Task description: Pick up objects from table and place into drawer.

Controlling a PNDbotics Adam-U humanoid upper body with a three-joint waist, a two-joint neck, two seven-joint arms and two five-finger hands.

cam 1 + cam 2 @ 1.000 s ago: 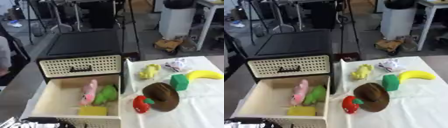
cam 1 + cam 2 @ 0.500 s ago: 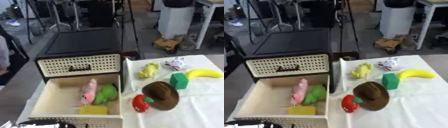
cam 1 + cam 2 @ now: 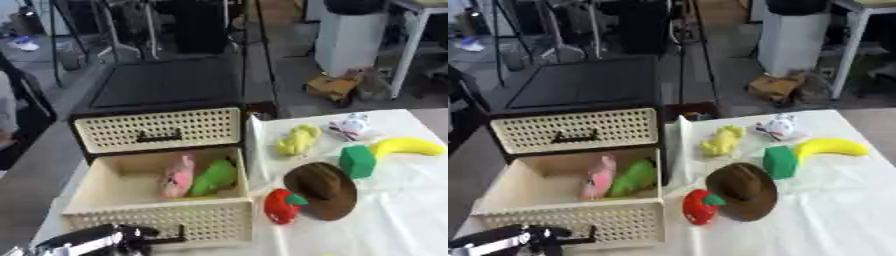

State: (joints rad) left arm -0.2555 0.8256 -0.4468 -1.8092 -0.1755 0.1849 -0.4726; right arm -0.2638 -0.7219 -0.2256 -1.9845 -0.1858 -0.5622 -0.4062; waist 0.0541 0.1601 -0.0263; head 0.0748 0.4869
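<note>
The lower drawer (image 3: 157,220) of a black cabinet with cream lattice fronts stands pulled out. Inside lie a pink toy (image 3: 178,176), a green toy (image 3: 213,177) and a sliver of something yellow behind the front wall. On the white cloth to its right are a red strawberry (image 3: 282,206), a brown hat (image 3: 324,191), a green cube (image 3: 357,161), a banana (image 3: 408,146), a yellow toy (image 3: 297,139) and a small white toy (image 3: 352,126). My left hand (image 3: 92,241), black and silver, sits at the bottom left against the drawer's front by its dark handle. The right hand does not show.
The shut upper drawer (image 3: 157,130) sits under the cabinet's black top. A white panel (image 3: 254,150) stands on edge between cabinet and cloth. Beyond the table are the floor, stands, a white bin (image 3: 348,37) and a cardboard box.
The lower drawer's front has slid back towards the cabinet, hiding most of the yellow thing. My left hand has come up into view at the bottom left. The things on the cloth stayed put.
</note>
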